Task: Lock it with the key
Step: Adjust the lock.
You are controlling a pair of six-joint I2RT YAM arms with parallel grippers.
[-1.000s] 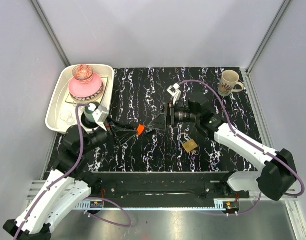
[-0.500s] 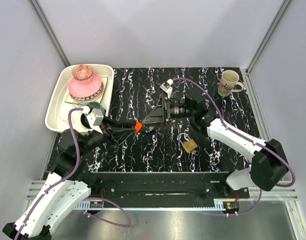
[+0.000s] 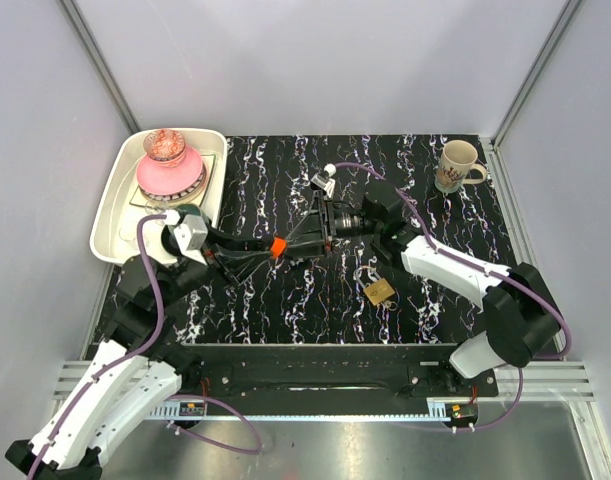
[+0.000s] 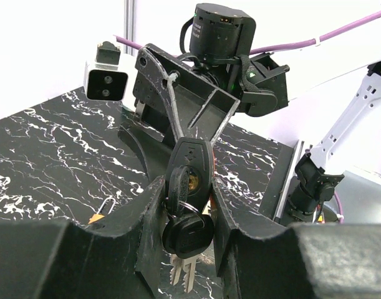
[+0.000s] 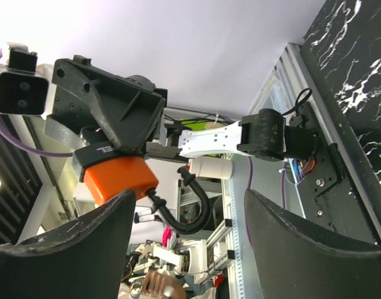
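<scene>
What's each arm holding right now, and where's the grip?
The left fingers clamp the orange padlock by its keyhole end; spare keys dangle below. The right fingers are open close to it, holding nothing.

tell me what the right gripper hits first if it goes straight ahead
Most likely the orange padlock, held by the left gripper: it sits straight ahead of the right gripper and its open fingers. How near is hard to judge.

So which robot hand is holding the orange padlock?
The left gripper, the one on the tray side: its fingers are shut on the padlock. The right gripper faces it with fingers apart, gripping nothing.
</scene>
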